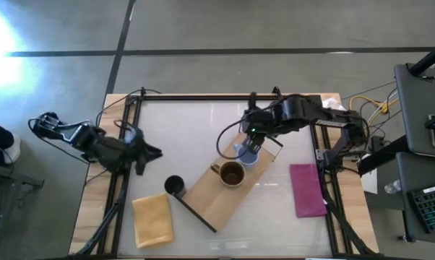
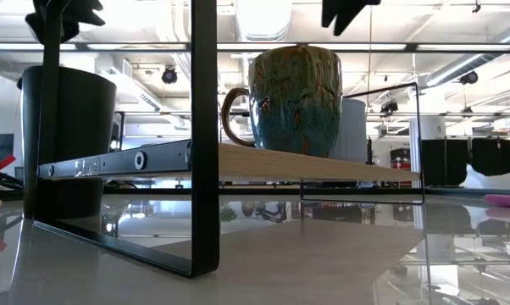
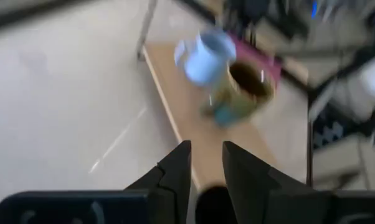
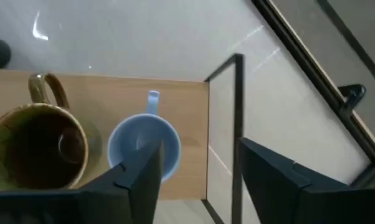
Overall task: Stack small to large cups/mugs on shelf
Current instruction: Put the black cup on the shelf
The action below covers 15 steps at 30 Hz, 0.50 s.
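Note:
The shelf (image 1: 210, 198) lies slantwise on the table. On its board stand the glossy brown mug (image 1: 232, 174) (image 2: 293, 97) and, toward the far end, the light blue mug (image 1: 248, 155) (image 4: 141, 146). The small black cup (image 1: 174, 185) (image 2: 64, 140) stands on the table beside the shelf's near left end. My right gripper (image 1: 250, 144) (image 4: 200, 152) hovers open above the blue mug; in the low view its tips (image 2: 348, 13) are clear of the mug. My left gripper (image 1: 154, 153) (image 3: 206, 149) is moving at the table's left, fingers a narrow gap apart, holding nothing.
A yellow-tan square pad (image 1: 152, 220) lies near the table's near left corner. A pink cloth (image 1: 306, 189) lies at the right. The shelf's black end frame (image 2: 204, 135) stands upright close to the low camera. Bare tabletop spreads between my left gripper and the shelf.

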Each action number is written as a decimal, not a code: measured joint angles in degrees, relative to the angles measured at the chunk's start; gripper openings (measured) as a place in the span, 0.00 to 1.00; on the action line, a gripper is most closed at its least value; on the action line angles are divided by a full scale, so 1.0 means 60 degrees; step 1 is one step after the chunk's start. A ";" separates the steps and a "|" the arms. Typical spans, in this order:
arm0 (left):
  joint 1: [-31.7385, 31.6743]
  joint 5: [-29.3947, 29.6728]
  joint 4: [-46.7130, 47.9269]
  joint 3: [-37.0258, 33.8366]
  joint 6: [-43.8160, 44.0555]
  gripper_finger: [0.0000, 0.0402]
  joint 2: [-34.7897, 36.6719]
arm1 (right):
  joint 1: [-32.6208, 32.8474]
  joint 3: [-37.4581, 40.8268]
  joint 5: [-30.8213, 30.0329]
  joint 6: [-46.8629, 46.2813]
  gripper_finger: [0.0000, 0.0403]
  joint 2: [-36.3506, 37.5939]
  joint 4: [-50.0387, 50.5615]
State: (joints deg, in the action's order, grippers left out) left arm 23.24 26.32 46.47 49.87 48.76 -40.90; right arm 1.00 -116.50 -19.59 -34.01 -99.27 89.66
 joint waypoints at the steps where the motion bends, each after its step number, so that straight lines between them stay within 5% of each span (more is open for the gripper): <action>1: 0.0000 -0.0356 0.0198 0.0164 -0.0010 0.19 -0.0529 | -0.0053 -0.0002 0.0001 -0.0095 0.52 0.0086 0.0077; 7: -0.0004 -0.0944 0.0893 0.0439 0.0044 0.19 -0.2803 | -0.0154 -0.0004 -0.0189 -0.0401 0.59 0.0719 -0.0069; 15: 0.0015 -0.1804 0.0723 0.0988 -0.0383 0.19 -0.4146 | -0.0157 -0.0002 -0.0770 -0.1271 0.61 0.1889 0.0060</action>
State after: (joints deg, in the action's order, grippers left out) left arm 23.33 15.49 50.81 55.80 46.46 -65.78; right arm 0.05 -116.51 -24.20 -41.63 -87.94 90.02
